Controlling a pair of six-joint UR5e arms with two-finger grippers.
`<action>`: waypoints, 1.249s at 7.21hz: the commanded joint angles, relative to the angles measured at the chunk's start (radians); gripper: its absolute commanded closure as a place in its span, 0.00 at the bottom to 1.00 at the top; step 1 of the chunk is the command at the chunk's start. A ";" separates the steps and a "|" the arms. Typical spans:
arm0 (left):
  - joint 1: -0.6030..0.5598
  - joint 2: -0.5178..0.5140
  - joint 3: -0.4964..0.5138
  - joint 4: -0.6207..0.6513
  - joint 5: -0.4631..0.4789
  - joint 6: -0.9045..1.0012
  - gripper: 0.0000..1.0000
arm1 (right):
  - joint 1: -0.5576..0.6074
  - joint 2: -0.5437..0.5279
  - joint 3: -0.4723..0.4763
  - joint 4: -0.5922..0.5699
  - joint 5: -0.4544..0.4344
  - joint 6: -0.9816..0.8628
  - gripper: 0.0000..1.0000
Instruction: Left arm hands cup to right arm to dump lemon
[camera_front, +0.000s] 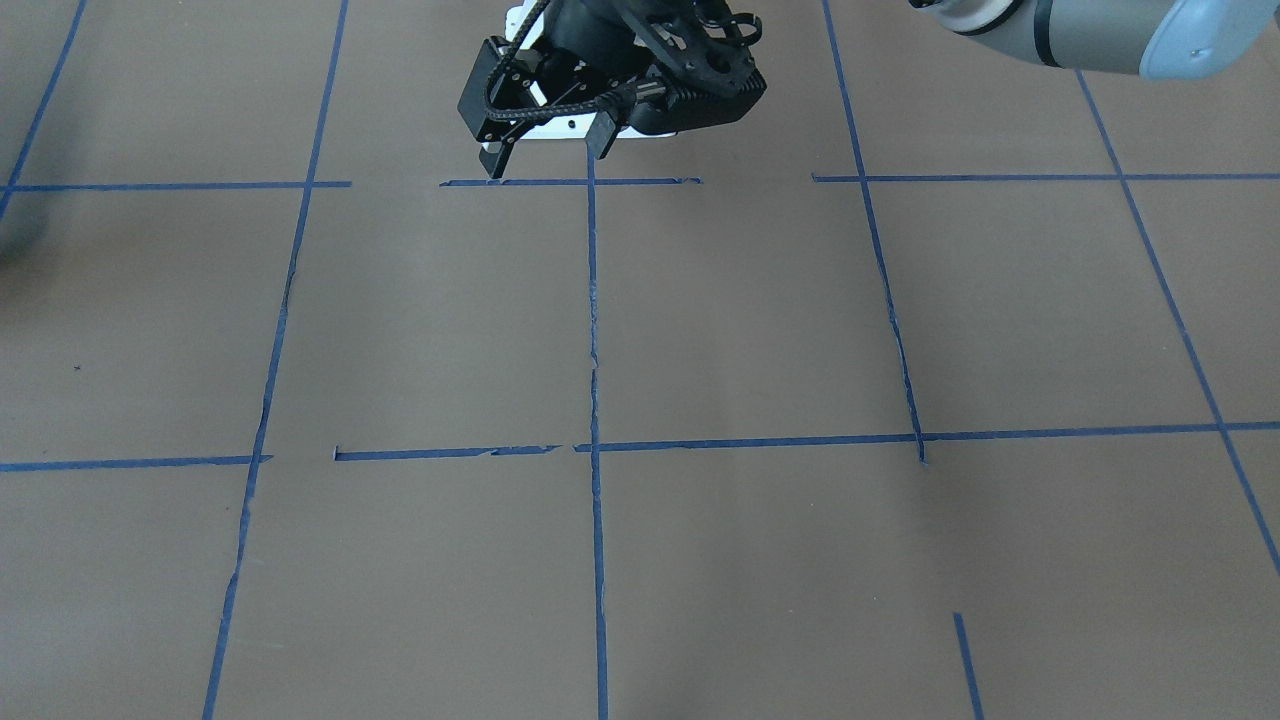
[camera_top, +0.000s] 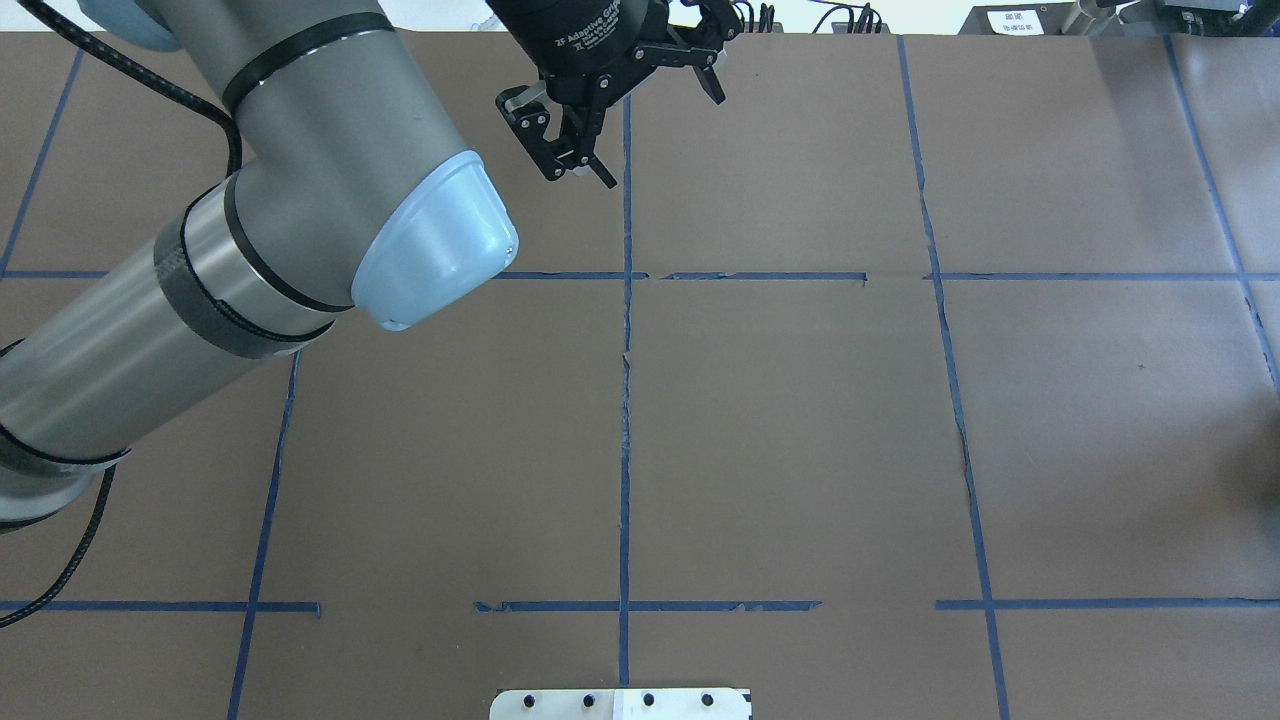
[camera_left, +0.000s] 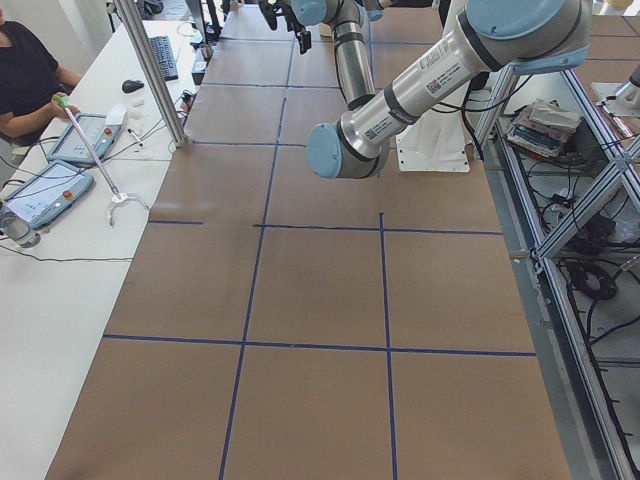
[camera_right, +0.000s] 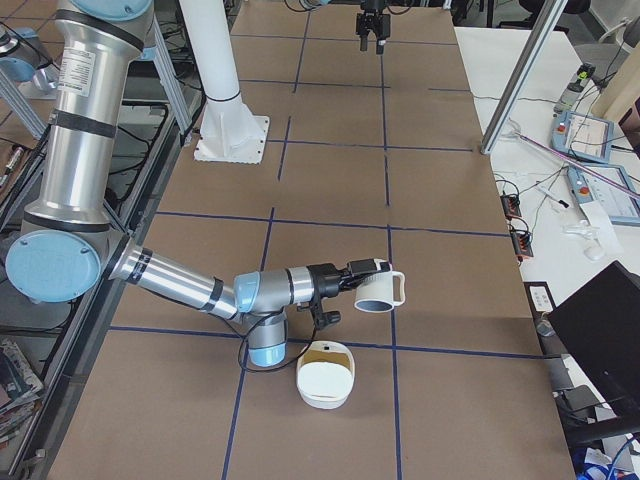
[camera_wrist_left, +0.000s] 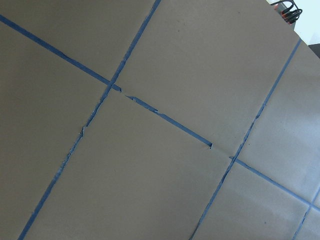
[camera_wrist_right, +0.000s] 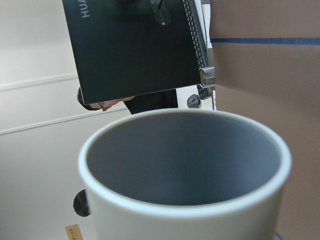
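A white rounded dish (camera_right: 325, 378) sits on the table (camera_right: 440, 230), nearest in the exterior right view, with a tan patch at its far rim that is too small to make out. Just beyond and above it, the right arm (camera_right: 180, 282) reaches low across the brown paper. The cup (camera_right: 378, 295) hangs off the table at the right claw (camera_right: 372, 272), tipped away from upright, with its loop handle on the side away from the arm. The claw's fingers lie on opposite sides of the cup. They grip it, but no view shows how far they are closed. The right wrist camera looks across the cup's white rim into a plain grey inside.

Far down the table, the left arm (camera_top: 300, 170) crosses in from the side. The left claw (camera_front: 548, 158) hangs above a blue tape line (camera_top: 626, 450), its fingers spread wide with nothing between them.
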 joint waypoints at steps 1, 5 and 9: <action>0.000 -0.001 0.004 -0.003 0.025 0.002 0.00 | -0.031 0.075 0.118 -0.233 -0.005 -0.211 0.84; 0.002 -0.019 0.073 -0.006 0.039 0.051 0.00 | -0.166 0.228 0.242 -0.497 -0.012 -0.723 0.82; 0.003 -0.104 0.235 -0.001 0.039 0.177 0.00 | -0.444 0.391 0.293 -0.761 -0.351 -1.256 0.75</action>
